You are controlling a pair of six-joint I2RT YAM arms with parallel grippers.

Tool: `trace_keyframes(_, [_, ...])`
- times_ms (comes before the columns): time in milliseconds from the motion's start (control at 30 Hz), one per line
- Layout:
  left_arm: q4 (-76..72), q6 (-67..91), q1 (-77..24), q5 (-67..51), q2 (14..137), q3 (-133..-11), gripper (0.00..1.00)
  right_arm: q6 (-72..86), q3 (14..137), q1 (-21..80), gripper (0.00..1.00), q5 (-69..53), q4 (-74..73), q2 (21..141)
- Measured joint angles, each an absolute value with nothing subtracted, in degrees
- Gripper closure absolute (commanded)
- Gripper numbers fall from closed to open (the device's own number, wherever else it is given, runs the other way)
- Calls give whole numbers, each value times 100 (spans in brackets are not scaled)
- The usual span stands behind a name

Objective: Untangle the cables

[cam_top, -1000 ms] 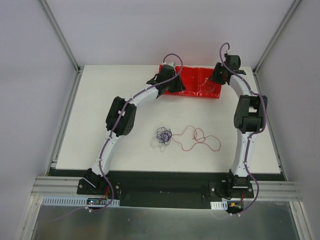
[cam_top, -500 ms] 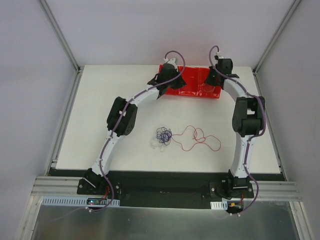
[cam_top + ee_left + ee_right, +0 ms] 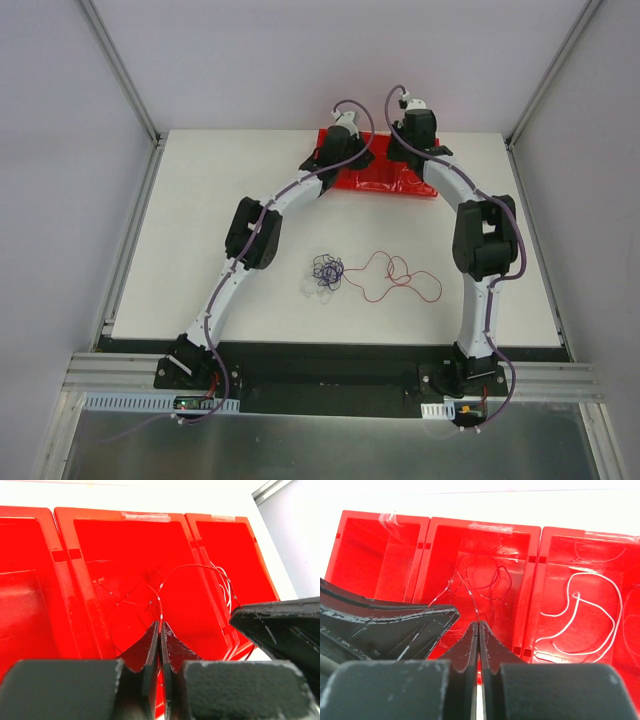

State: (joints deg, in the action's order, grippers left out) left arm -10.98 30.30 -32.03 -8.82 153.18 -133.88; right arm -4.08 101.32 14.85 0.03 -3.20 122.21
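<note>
Cables (image 3: 490,585) lie in the red tray (image 3: 535,560); my left claw (image 3: 160,626) and right claw (image 3: 478,625) each pinch a thin strand (image 3: 161,607). Pulling apart could cinch loops.

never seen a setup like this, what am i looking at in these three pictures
Two robot arms are bolted to a white table. One picture looks down from overhead; the other two come from wrist cameras. Mid-table lie a dark purple-blue wire clump and a loose red wire. Both arms reach over a red plastic three-compartment tray at the far edge. The left gripper and right gripper are each shut on a thin wire above its middle compartment. White wires lie in an end compartment.
</note>
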Motion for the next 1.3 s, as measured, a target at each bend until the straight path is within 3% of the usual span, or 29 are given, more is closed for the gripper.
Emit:
trace_keyframes(167, [-1094, 2993, -3140, -943, 15192, -13242, 72, -342, 10272, 1444, 99, 73, -287, 12320])
trace_keyframes(333, [-886, 2917, -3052, -1090, 14510, -12486, 45, -314, 10506, 1428, 99, 67, -259, 12525])
trace_keyframes(400, [-757, 2939, -2991, -1199, 14171, -12186, 39, -305, 10562, 1431, 99, 67, -274, 12591])
trace_keyframes(567, [-499, 3170, -2777, -1546, 13343, -11607, 30, -296, 10781, 1459, 99, 67, -285, 12781])
trace_keyframes(967, [-121, 4007, -2255, -2458, 10619, -9024, 24, 119, 12551, 1774, 99, 82, -913, 14160])
trace_keyframes(1233, [451, 3450, -2250, -3299, 9220, -8960, 22, 574, 13030, 1863, 99, 185, -1496, 14741])
trace_keyframes(1300, [646, 3186, -2246, -3448, 9045, -9061, 22, 633, 13041, 1861, 95, 231, -1584, 14763])
